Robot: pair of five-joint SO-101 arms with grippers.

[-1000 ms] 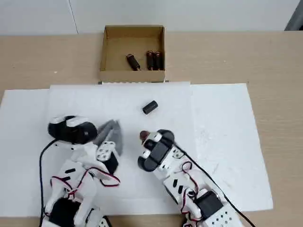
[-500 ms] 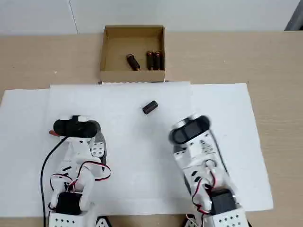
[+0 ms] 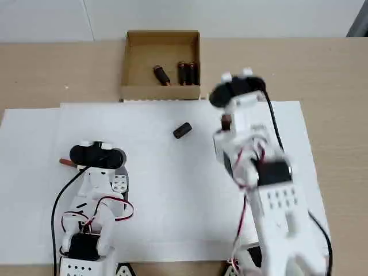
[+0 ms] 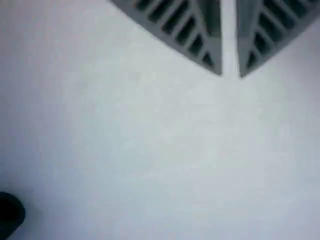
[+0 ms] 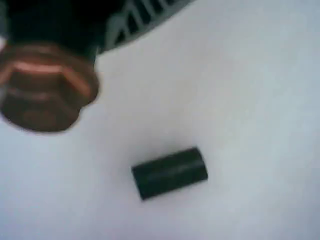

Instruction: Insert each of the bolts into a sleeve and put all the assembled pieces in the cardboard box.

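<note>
Right claw (image 5: 75, 30) is clamped on a copper bolt (image 5: 47, 87), hex head sticking out toward the camera. In the high view the bolt (image 3: 226, 121) sits under the stretched-out right arm, over the white paper (image 3: 172, 190), just right of the loose sleeve (image 3: 182, 130) and not touching it. Sleeve (image 5: 170, 172) is black, lying on its side on the paper, on the near side of the cardboard box (image 3: 131, 63).

The box is at the far edge of the paper on the worktop (image 3: 333, 69). It holds three assembled pieces (image 3: 183, 73): two side by side at the right, one tilted to their left.

Left claw (image 4: 230, 75) is over bare paper at near left, fingers almost together with only a thin slit, gripping nothing. A small reddish piece (image 3: 66, 163) lies just left of the left arm; can't tell what it is.
</note>
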